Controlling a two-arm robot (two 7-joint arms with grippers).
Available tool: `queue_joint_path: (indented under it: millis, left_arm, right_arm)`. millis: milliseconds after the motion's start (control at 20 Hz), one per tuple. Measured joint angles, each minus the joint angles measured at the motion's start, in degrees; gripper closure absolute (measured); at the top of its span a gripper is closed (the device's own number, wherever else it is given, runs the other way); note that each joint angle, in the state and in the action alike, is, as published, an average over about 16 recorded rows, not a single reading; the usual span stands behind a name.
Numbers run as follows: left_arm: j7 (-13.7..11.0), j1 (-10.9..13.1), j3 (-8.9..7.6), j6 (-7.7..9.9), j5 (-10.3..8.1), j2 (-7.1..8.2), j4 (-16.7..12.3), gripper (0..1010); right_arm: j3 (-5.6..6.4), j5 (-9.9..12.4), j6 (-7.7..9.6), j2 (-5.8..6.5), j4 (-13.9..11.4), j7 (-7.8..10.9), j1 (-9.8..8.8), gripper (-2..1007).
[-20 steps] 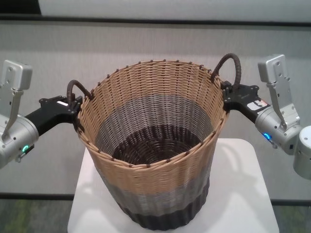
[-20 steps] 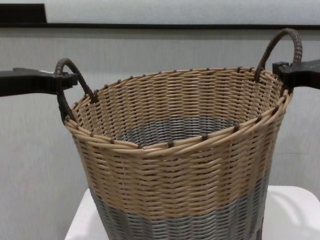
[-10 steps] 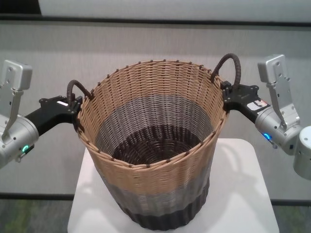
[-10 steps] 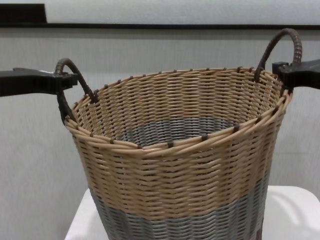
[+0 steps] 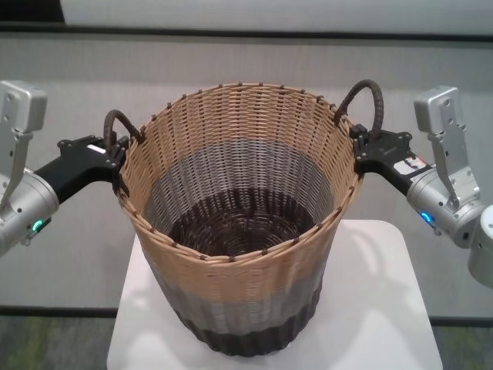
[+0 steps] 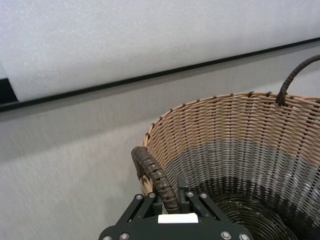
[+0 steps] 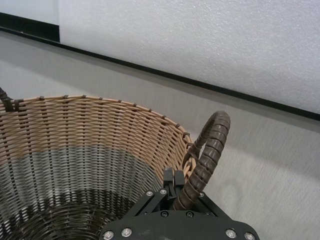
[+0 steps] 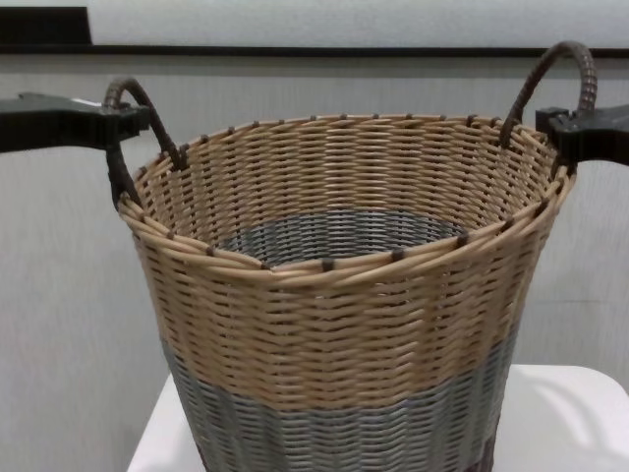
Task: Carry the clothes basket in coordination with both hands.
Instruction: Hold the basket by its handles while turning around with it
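1. You see the clothes basket in rough woven wicker, matt, in tan, grey and dark brown bands.
2. Its handles look wrapped in ribbed dark cord with a slight sheen.
3. The left gripper and right gripper look like matt black plastic with bright metal screws.
4. You see the table, lower frame, smooth and white.

Pale grey wall behind, w/ thin black horiz. strip & white panel above. White table in front; greenish floor below.

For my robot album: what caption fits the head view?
Both grippers clamp the wicker basket's handles.
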Motion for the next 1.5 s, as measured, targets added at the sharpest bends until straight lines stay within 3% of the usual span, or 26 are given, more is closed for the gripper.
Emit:
queue_joint_path:
  millis: [700, 1500]
  left_arm:
    - [1.3, 0.5, -0.73, 1.0, 0.83, 0.54, -5.2, 813]
    - [1.3, 0.4, -1.02, 1.73, 0.46, 0.1, -5.3, 813]
  right_arm:
    - [1.39, 0.5, -0.71, 0.28, -2.9, 1.69, -1.43, 984]
    - [1.5, 0.7, -0.77, 0.5, -3.4, 1.92, -1.69, 984]
